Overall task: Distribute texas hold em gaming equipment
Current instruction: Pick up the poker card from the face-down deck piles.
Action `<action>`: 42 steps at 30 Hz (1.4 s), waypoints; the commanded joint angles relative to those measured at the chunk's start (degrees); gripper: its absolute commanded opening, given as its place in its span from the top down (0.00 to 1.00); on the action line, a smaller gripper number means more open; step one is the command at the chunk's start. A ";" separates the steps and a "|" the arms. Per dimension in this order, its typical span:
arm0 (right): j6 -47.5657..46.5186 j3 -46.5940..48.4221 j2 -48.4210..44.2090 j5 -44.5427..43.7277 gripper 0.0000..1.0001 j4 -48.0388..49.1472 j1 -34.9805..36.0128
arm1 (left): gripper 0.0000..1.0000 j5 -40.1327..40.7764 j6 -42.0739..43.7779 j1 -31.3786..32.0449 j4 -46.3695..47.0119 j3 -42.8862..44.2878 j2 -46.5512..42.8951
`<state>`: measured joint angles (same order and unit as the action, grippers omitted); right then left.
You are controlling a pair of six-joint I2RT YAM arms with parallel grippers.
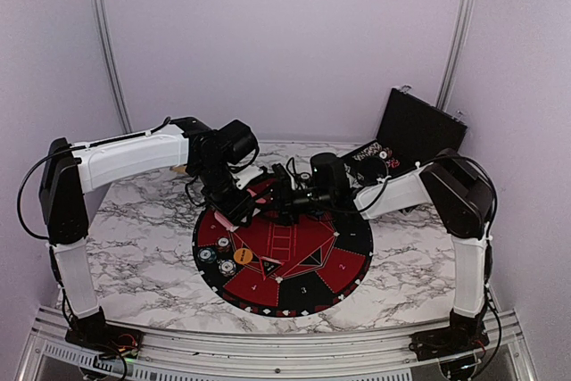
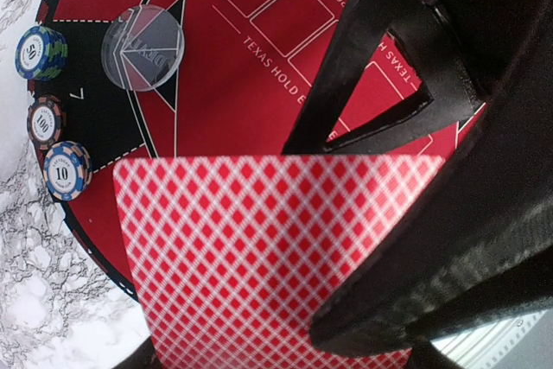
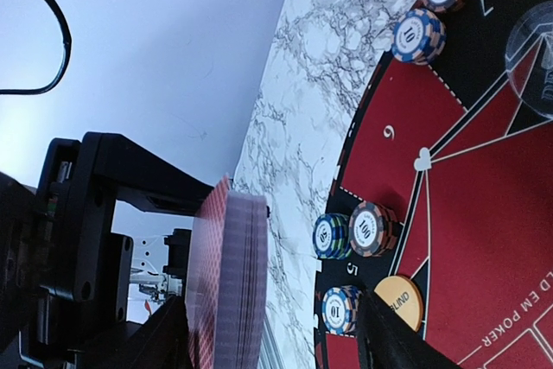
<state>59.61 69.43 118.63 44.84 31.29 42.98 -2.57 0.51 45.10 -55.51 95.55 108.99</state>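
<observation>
My left gripper [image 1: 234, 210] is shut on a deck of pink-red-backed playing cards [image 2: 251, 257], held above the mat's far left part. In the right wrist view the deck [image 3: 232, 291] shows edge-on between my right gripper's [image 3: 268, 321] spread fingers. It lies close to one finger and well apart from the other. My right gripper [image 1: 284, 202] is open and faces the left one. Poker chip stacks [image 2: 43, 118] and a clear disc [image 2: 143, 47] lie on the mat's left side. Nearer stacks [image 3: 371, 228] sit beside an orange BLIND disc [image 3: 397, 300].
The round red-and-black mat [image 1: 339, 260] lies on the marble table in front of both arms. A black case [image 1: 419, 131] stands open at the back right. White walls close in the table on three sides.
</observation>
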 commanded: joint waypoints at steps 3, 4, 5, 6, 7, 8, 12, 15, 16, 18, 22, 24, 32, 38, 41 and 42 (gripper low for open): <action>-0.67 2.57 0.89 0.05 0.35 0.24 0.71 | 0.66 -0.86 0.45 -0.30 0.46 1.23 -1.39; -0.91 2.58 0.82 -0.19 0.35 -0.11 0.70 | 0.66 -0.87 0.52 -0.30 0.48 1.22 -1.41; -1.33 2.69 0.70 -0.52 0.35 -0.87 0.71 | 0.66 -0.86 0.48 -0.35 0.49 1.22 -1.41; -1.66 2.72 0.58 -0.80 0.35 -1.33 0.78 | 0.66 -0.86 0.46 -0.35 0.49 1.22 -1.44; -2.01 2.72 0.43 -1.07 0.36 -1.85 0.72 | 0.66 -0.90 0.51 -0.33 0.49 1.22 -1.50; -2.35 2.85 0.31 -1.36 0.36 -2.41 0.74 | 0.66 -0.91 0.50 -0.30 0.49 1.22 -1.55; -3.37 3.01 0.02 -2.18 0.36 -3.88 0.61 | 0.67 -0.79 0.48 -0.33 0.49 1.05 -1.76; -3.62 2.87 -0.22 -2.52 0.36 -4.25 0.39 | 0.67 -0.75 0.46 -0.35 0.49 0.96 -1.93; -3.69 2.82 -0.28 -2.60 0.37 -4.32 0.33 | 0.67 -0.69 0.45 -0.29 0.49 0.88 -1.94; -3.86 2.77 -0.50 -2.73 0.37 -4.62 0.13 | 0.67 -0.64 0.45 -0.31 0.51 0.78 -1.96; -3.99 2.57 -0.85 -3.00 0.38 -4.82 -0.11 | 0.67 -0.62 0.52 -0.31 0.49 0.78 -1.94; -4.07 2.35 -1.06 -3.09 0.38 -4.88 -0.21 | 0.67 -0.61 0.58 -0.36 0.49 0.78 -1.92; -4.29 1.85 -2.04 -3.44 0.38 -4.96 -0.56 | 0.67 -0.51 0.58 -0.35 0.49 0.77 -1.85; -4.33 1.34 -2.57 -3.62 0.39 -4.93 -0.73 | 0.67 -0.51 0.54 -0.28 0.49 0.69 -1.77; -4.33 1.02 -2.86 -3.62 0.39 -4.84 -0.90 | 0.67 -0.51 0.59 -0.37 0.49 0.69 -1.76; -4.33 0.91 -3.00 -3.62 0.39 -4.83 -0.92 | 0.67 -0.46 0.58 -0.33 0.49 0.71 -1.76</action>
<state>56.45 70.57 118.15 42.44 27.70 42.59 -2.55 0.51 45.08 -55.53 95.55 108.99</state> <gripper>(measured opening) 0.614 0.665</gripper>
